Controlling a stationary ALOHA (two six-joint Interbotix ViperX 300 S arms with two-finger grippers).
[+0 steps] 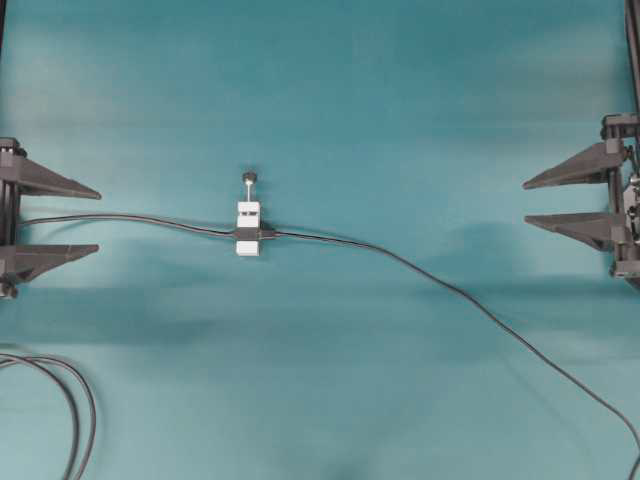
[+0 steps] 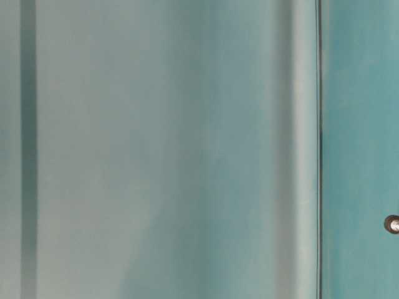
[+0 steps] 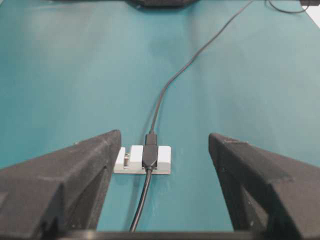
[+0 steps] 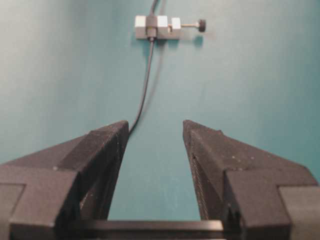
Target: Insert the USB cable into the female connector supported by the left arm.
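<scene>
Both claws, left and right, spread and empty: pinch white block squarely before pushing cable in straight.

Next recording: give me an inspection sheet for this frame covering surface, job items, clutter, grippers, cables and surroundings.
Surface: teal table, bare around the block.
Job's things: female connector, a black band across a white block, lies mid-table; its knob-topped post points away from the band. USB cable runs from the block's right side to the lower right corner. Whether the plug is seated cannot be told.
Clutter: nothing seen.
Grippers: left gripper open, empty, at the left edge; right gripper open, empty, at the right edge.
Cables: thin lead leaves the block leftward; black looped cables at lower left.
Surroundings: table-level view shows blurred teal panels, a thin dark line and a round knob at the right edge.
</scene>
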